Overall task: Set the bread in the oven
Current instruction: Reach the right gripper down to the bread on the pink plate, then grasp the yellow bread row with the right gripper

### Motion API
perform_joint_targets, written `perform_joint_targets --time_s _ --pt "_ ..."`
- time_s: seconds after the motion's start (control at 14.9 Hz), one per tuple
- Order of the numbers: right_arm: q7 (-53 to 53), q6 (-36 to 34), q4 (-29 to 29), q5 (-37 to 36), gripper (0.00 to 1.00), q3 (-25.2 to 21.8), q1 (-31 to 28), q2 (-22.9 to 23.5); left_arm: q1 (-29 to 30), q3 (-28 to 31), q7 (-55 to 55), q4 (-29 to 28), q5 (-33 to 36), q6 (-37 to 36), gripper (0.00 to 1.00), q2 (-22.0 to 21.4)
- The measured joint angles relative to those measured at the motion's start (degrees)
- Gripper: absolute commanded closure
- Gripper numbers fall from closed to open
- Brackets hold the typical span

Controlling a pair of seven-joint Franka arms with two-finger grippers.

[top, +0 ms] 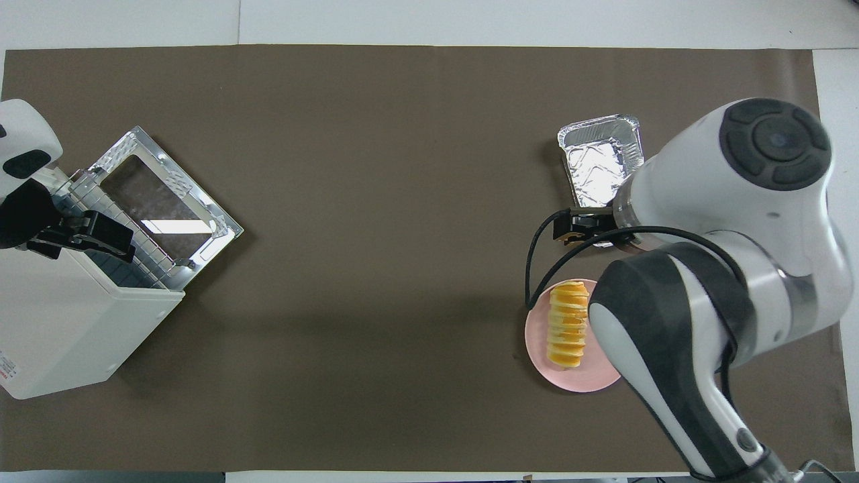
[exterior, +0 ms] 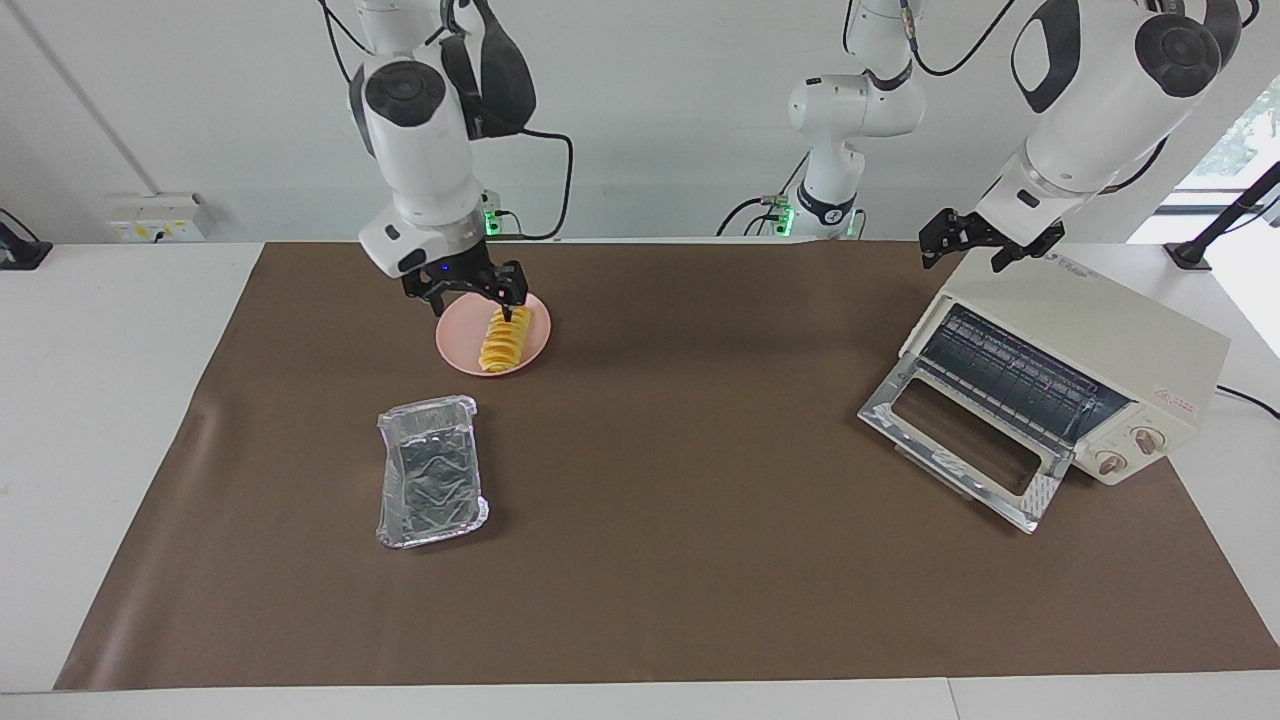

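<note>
facing view is showing the right gripper (exterior: 478, 292) in the upper left of the frame, its fingers parted and still high above the table, the dark fingertips well above the bread (exterior: 505, 340) — not yet closed on it, as far as i can judge. the bread is lying on the pink plate (exterior: 455, 345); in the overhead view it is sitting low and right of centre (top: 568, 325), almost fully in view beside the arm. to grip well, the fingers should be straddling the loaf across its narrow width near the middle, since an end hold would likely let it droop. the right arm is coming down steeply from its base at upper left. the left gripper (exterior: 975, 245) is waiting over the oven (exterior: 1090, 350) at the right, fingers seeming spread; the oven's door (exterior: 965, 440) is hanging open, rack exposed.
</note>
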Motion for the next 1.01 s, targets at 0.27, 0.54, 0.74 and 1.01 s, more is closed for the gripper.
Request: perform_joint_targets --time_s 0.27,0.54,0.74,1.01 --pt "5.6 12.7 -8.9 2.7 0.00 -0.1 1.3 2.9 0.0 0.0 0.0 0.0 0.0 0.0 0.00 0.0" --pt "6.6 16.6 -15.6 3.7 0.00 -0.5 1.2 2.3 0.0 0.0 0.0 0.0 0.0 0.0 0.00 0.0" --pt "6.6 18.9 -20.2 4.8 0.00 -0.5 1.2 0.7 0.0 0.0 0.0 0.0 0.0 0.0 0.00 0.0" --pt "6.6 20.0 -25.5 4.9 0.00 -0.5 1.2 -1.3 0.0 0.0 0.0 0.0 0.0 0.0 0.00 0.0"
